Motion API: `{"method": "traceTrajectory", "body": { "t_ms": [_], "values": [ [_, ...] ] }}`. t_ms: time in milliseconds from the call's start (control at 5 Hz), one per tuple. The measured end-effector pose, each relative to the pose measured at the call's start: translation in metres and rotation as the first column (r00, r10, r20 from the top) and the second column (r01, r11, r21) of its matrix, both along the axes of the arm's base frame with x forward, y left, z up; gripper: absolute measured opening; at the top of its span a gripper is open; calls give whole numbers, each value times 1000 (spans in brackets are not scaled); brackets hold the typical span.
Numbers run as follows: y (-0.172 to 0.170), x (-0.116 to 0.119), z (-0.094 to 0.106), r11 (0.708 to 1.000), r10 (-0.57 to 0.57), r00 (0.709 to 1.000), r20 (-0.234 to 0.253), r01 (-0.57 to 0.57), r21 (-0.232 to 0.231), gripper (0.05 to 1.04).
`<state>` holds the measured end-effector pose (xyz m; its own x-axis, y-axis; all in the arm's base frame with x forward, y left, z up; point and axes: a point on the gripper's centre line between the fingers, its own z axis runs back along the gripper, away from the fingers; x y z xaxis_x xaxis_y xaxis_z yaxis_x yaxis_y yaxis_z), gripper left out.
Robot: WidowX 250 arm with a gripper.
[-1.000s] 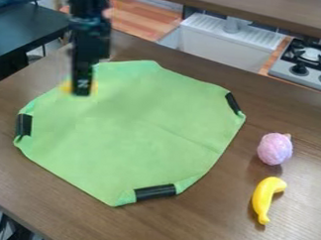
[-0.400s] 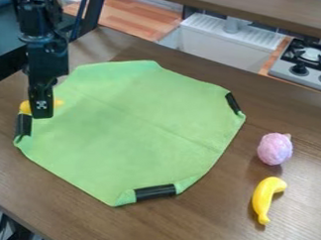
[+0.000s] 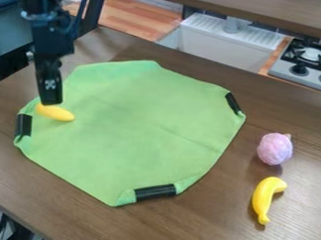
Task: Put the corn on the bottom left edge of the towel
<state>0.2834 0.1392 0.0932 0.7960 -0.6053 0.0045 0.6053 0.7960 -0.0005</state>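
Hand (image 3: pixel 51 102) hangs over the left side of the towel (image 3: pixel 136 141), its tip right by the corn (image 3: pixel 56 113). It has released the corn. The corn seems to lie on the cloth, near the left black clip (image 3: pixel 23 125) and inward of it. I judge this to be the placing step: if the slanting lower left edge is meant, the corn needs to go down towards it; if this spot serves, the next move is to rise clear. The corn's long axis slants gently from upper left to lower right, its right end pointing in across the towel.
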Motion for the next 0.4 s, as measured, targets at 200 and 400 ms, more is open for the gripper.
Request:
{"method": "traceTrajectory", "body": {
  "t_ms": [200,400],
  "values": [
    [-10,11,23,996,6,1000,16,-5,-87,1001],
    [-14,14,47,991,54,999,2,-53,-126,1001]
  ]
}}
